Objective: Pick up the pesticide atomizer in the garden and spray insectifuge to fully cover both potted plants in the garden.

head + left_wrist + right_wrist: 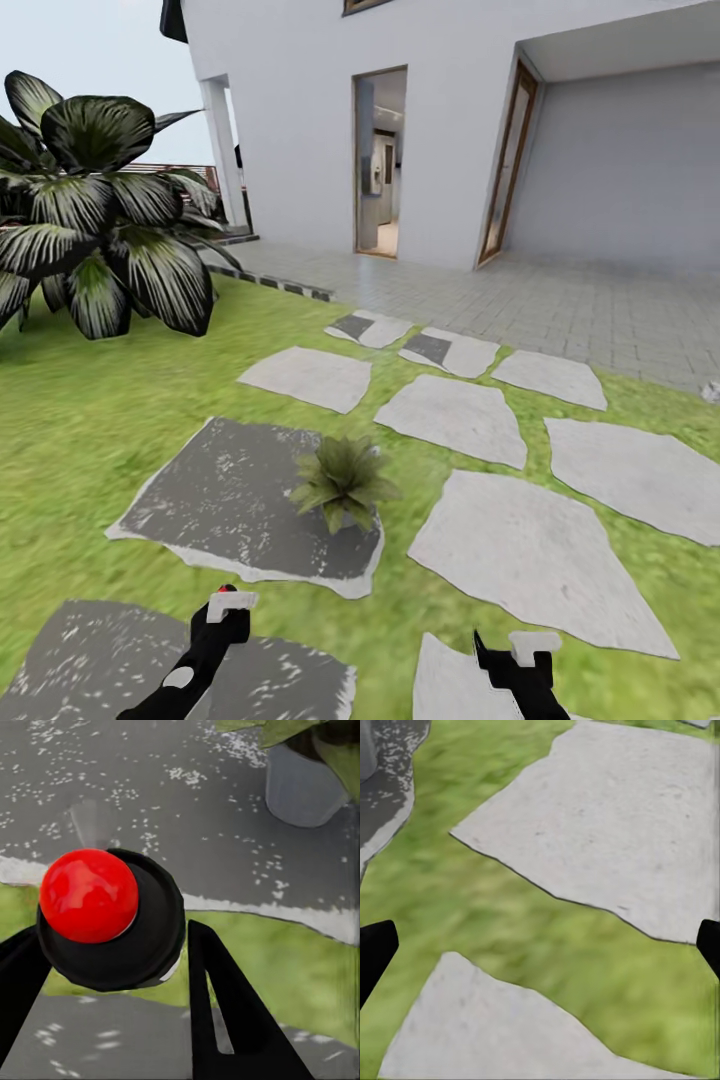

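My left claw (pixel 112 967) is closed around the pesticide atomizer (pixel 105 919), red top toward the wrist camera, held over a dark stepping stone (pixel 220 490). One potted plant (pixel 342 482) sits on that stone's edge just ahead. My right claw (pixel 540 945) hangs wide open, empty, over lawn (pixel 585 945).

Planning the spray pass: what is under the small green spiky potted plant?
The small green spiky potted plant stands in a grey pot on a dark speckled stepping stone. The stone beneath the pot is bare.

My left gripper (pixel 112 967) grips the pesticide atomizer (pixel 109 919): glossy red top, matt black body. Stepping stones (pixel 607 832) look rough and speckled; the plant's pot (pixel 300 791) smooth grey.
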Controlling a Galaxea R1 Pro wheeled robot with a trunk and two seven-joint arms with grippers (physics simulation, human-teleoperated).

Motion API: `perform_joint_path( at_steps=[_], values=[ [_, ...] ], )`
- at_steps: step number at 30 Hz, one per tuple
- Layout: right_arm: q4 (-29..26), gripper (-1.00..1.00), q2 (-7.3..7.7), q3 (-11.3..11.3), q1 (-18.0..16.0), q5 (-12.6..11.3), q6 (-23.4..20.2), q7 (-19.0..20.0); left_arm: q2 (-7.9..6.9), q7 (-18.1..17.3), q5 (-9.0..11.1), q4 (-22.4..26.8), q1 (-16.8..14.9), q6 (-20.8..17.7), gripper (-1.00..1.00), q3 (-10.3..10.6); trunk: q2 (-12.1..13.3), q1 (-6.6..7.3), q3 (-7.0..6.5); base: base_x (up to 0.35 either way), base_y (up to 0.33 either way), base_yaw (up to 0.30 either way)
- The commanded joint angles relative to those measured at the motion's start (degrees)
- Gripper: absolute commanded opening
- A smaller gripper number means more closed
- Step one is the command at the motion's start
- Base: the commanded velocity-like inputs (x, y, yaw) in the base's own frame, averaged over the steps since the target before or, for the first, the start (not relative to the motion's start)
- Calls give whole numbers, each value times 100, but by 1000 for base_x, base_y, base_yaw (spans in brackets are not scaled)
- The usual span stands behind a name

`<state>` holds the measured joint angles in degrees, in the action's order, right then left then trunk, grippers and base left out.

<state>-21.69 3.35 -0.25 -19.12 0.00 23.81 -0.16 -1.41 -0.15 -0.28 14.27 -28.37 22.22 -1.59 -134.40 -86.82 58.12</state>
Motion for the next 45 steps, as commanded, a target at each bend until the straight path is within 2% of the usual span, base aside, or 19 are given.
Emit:
perform_joint_path(
  at_steps=[1,10,16,18,19,22,24,26,28,29,30,32,33,34,35,38,42,43,45],
  values=[
    [7,100,-1,-2,-4,0,18,-2,0,-2,0,-3,-2,19,-100,-15,-2,-2,5,310,-108,-262],
    [7,100,-1,-2,-4,-6,16,-2,-35,-11,20,7,-2,19,-100,-26,-2,-2,5,334,-24,-143],
    [-11,100,-1,13,-4,12,10,27,-55,-27,-56,3,-2,37,-100,31,-2,-2,5,99,0,-2],
    [-31,100,10,10,-9,23,10,39,-66,-103,-154,5,-6,37,-100,39,-2,-2,5,10,0,0],
    [-54,100,25,12,-10,36,10,44,-86,-203,-248,5,-11,20,-100,41,-2,-2,5,5,0,0],
    [-271,100,61,23,-13,340,9,63,-323,-1033,-711,55,-63,-363,-100,36,-2,-2,5,2,0,0],
    [-514,100,78,24,-13,929,9,97,-546,-1893,-918,91,-89,-821,-100,30,-2,-2,5,0,0,0],
    [-784,100,62,19,-11,1790,-11,581,-740,-2774,-1012,161,-96,-1091,-100,34,-2,-2,5,0,0,0],
    [-917,100,45,18,-10,2077,-39,1015,-816,-3060,-1094,209,-97,-1141,-100,39,-2,-2,5,0,0,0],
    [-1021,100,36,17,-19,2230,-111,1434,-882,-3263,-1285,254,-98,-1163,-100,42,-2,-2,5,0,0,0],
    [-1072,100,30,17,-33,2291,-202,1677,-914,-3386,-1489,278,-98,-1174,-100,43,-2,-2,5,0,0,0],
    [-1270,100,4,25,-98,2371,-676,2371,-937,-3842,-2379,359,-108,-1207,-100,30,-2,-2,5,0,0,0],
    [-1378,100,-16,28,-113,2385,-853,2627,-922,-4000,-2679,411,-111,-1226,-100,26,-2,-2,5,0,0,0],
    [-1440,100,-32,35,-118,2389,-937,2765,-911,-4072,-2818,444,-112,-1239,-100,24,-2,-2,5,0,0,0],
    [-1700,100,-117,143,-134,2410,-1230,3343,-887,-4320,-3267,598,-118,-1347,-100,21,-2,-2,5,0,0,0],
    [-1945,100,-176,426,-141,2421,-1468,3844,-873,-4577,-3560,815,-125,-1632,-100,21,-2,-2,5,0,0,0],
    [-2194,100,-223,860,-144,2419,-1645,4055,-862,-4898,-3671,1103,-130,-1958,-100,29,-2,-2,5,0,0,0],
    [-2253,100,-266,963,-145,2418,-1701,4087,-853,-5127,-3701,1282,-129,-2052,-100,33,-2,-2,5,0,0,0],
    [-2319,100,-316,1027,-150,2418,-1786,4107,-843,-5277,-3749,1431,-129,-2110,-100,35,-2,-2,5,0,0,0]
  ],
)
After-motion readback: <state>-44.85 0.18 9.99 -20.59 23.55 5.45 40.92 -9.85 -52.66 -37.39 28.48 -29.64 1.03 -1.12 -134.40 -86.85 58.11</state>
